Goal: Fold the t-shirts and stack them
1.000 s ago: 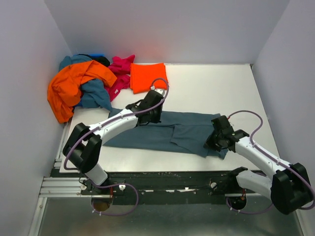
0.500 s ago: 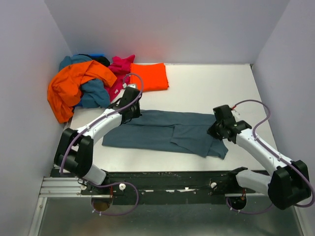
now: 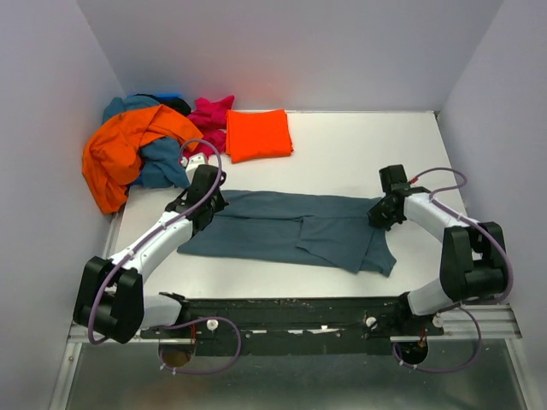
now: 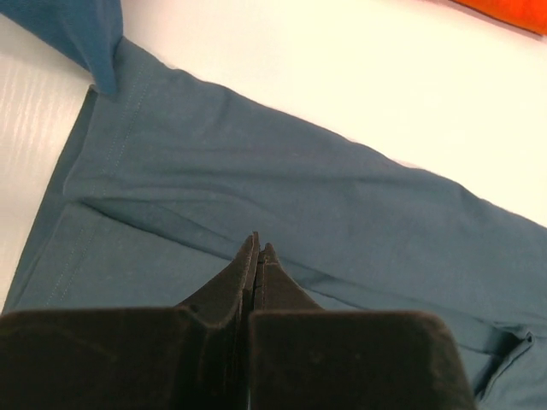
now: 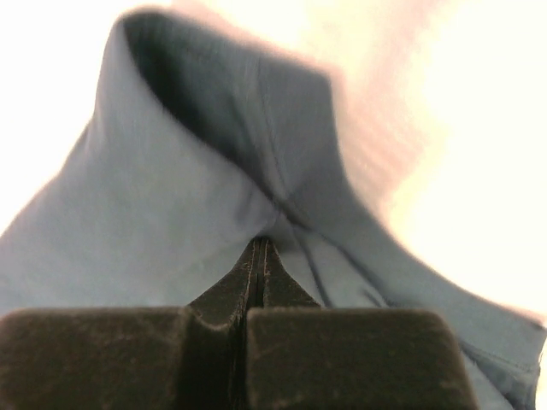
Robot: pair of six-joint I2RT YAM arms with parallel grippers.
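Note:
A slate blue-grey t-shirt (image 3: 282, 226) lies flat as a long folded strip across the middle of the table. My left gripper (image 3: 209, 207) is shut, its tips (image 4: 258, 248) hovering above a crease near the shirt's (image 4: 299, 188) left end, with nothing between them. My right gripper (image 3: 376, 218) is also shut, at the shirt's far right corner. Its tips (image 5: 261, 243) press into the cloth (image 5: 171, 196), which rises in a fold in front of them. A folded orange-red t-shirt (image 3: 256, 134) lies at the back.
Loose t-shirts are heaped at the back left: orange (image 3: 120, 154), teal (image 3: 162, 166), magenta (image 3: 209, 115) and a bit of blue (image 3: 171, 96). The teal one's edge (image 4: 77, 34) lies close to my left gripper. Grey walls (image 3: 43, 128) close in three sides.
My left gripper moved left above the shirt's far edge, from its middle to its left end. My right gripper moved from the near right corner to the far right corner. The shirt stayed flat.

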